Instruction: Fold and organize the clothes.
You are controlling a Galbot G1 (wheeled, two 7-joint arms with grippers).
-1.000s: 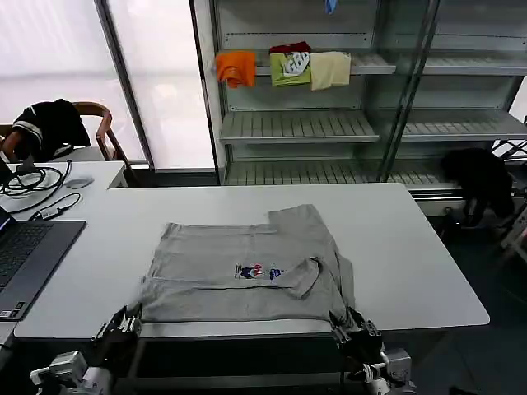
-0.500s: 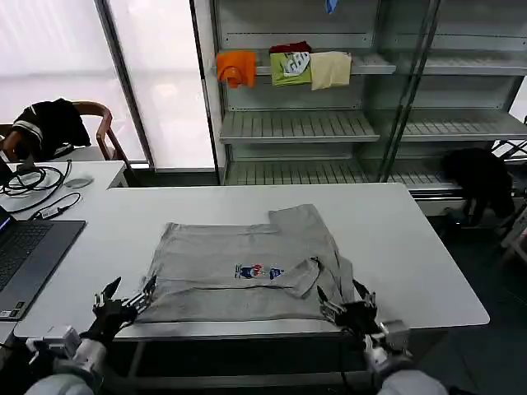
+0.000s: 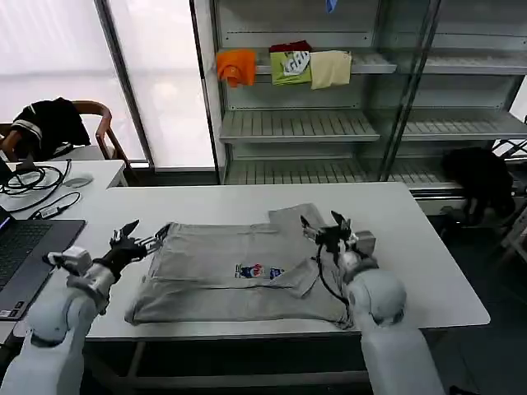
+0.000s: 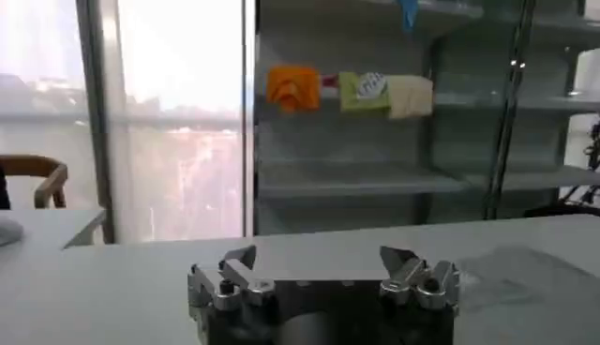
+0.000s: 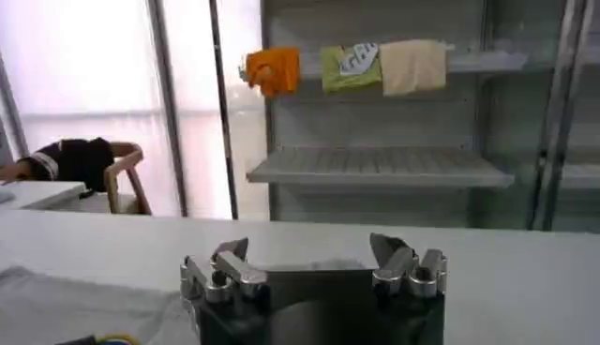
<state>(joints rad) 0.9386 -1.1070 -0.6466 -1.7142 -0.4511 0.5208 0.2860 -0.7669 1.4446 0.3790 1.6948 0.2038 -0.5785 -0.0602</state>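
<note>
White table (image 3: 412, 239), grey shirt (image 3: 239, 271) lying partly folded at its centre.
Left gripper (image 3: 140, 240) spread wide at the shirt's left edge; right gripper (image 3: 325, 229) spread wide over its right edge.

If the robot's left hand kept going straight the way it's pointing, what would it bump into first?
Probably nothing soon. The left hand, open, points across bare table toward the shelves. The shirt lies off to its side, though depth is hard to judge.
</note>
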